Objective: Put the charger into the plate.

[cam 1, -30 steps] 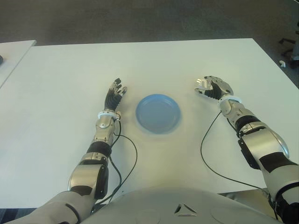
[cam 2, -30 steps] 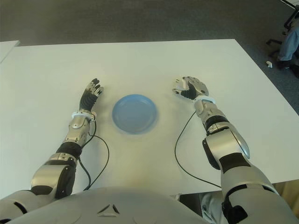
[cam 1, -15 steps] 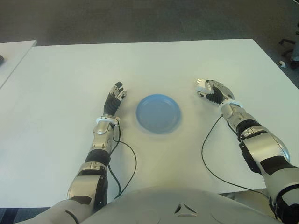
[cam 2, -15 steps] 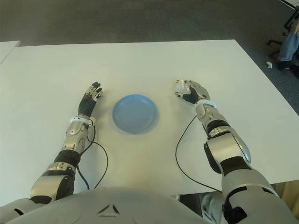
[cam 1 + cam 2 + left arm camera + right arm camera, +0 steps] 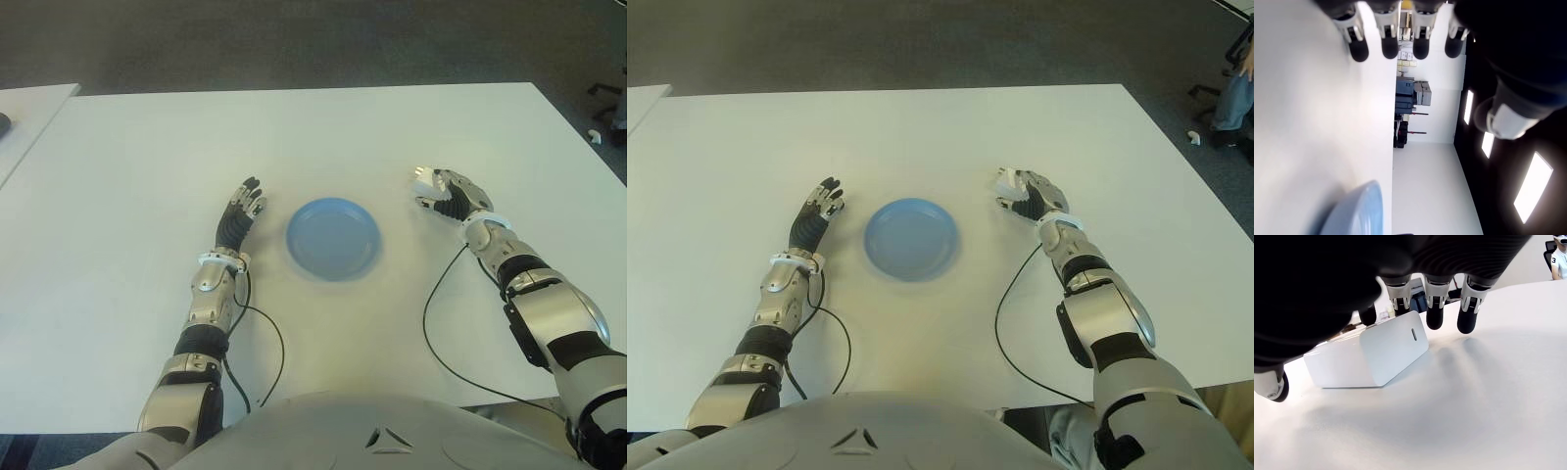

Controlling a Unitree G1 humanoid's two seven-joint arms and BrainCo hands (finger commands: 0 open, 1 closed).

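Observation:
A white charger (image 5: 1369,357) lies on the white table (image 5: 313,127), right of the blue plate (image 5: 331,238). My right hand (image 5: 446,193) hovers over it, open. In the right wrist view its fingers (image 5: 1434,313) stretch out above the charger's far edge and the thumb sits off to one side, so nothing is gripped. From the head, the charger (image 5: 420,175) shows only as a small white block at the fingertips. Left of the plate is my left hand (image 5: 241,211), open, fingers (image 5: 1388,46) straight and holding nothing. The plate (image 5: 1354,215) has nothing in it.
Black cables trail from both wrists across the table towards me, one on the right (image 5: 431,323) and one on the left (image 5: 265,333). A second table (image 5: 29,108) stands at the far left. A person's leg (image 5: 1239,78) shows beyond the table's right corner.
My right hand has come down lower at the charger and slid slightly right. The left arm has drawn back towards me a little. The plate has not moved.

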